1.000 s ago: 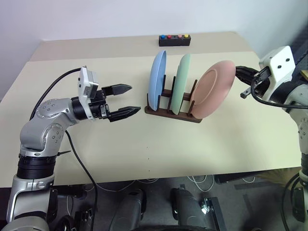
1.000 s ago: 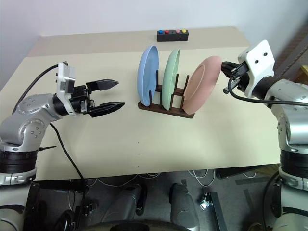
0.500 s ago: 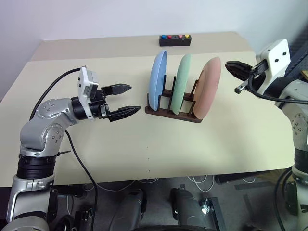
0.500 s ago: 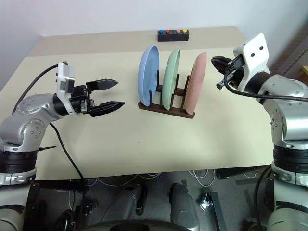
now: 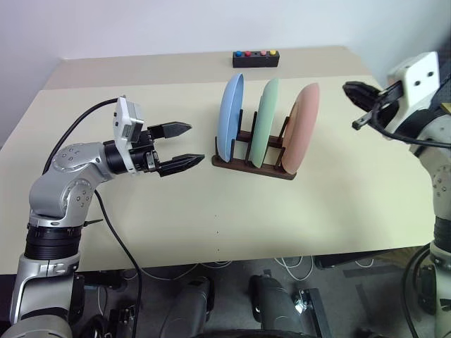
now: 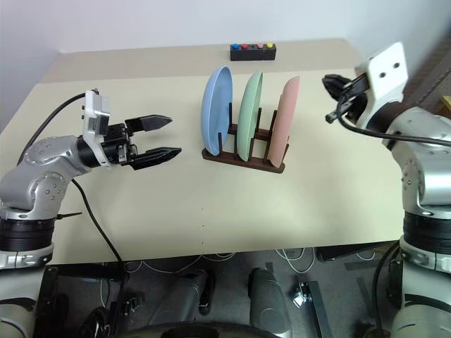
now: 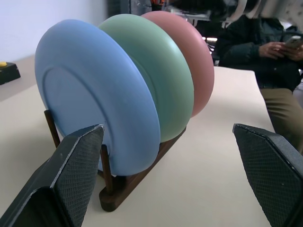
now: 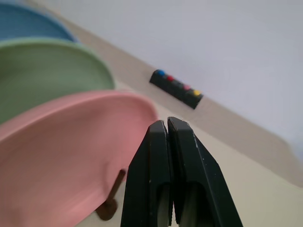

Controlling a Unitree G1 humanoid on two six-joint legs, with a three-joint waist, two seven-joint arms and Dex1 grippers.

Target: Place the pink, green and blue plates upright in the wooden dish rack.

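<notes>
1. Now all three plates stand on edge in the wooden dish rack near the middle of the table: the blue plate on the robot's left, the green plate in the middle slot, the pink plate in the slot on the right.
2. The left gripper hovers level over the table, apart from the blue plate and pointing at it, its jaws spread wide and empty.
3. The right gripper hangs above the table, near the pink plate's rim but clear of it; its fingers are pressed together with nothing between them.
4. Judged from how things lie, the placing looks done, and the step in hand is to get clear without disturbing anything.
5. Doing that well means drawing the right gripper up and away from the pink plate, never sweeping across its rim, since a light plate propped between pegs would likely tip at a nudge.
6. The left gripper should pull straight back from the blue plate rather than swing sideways toward the rack.
7. The black button box sits at the far edge, well apart from the rack and out of either arm's way.
8. In the left wrist view, a seated person is beyond the table.
</notes>
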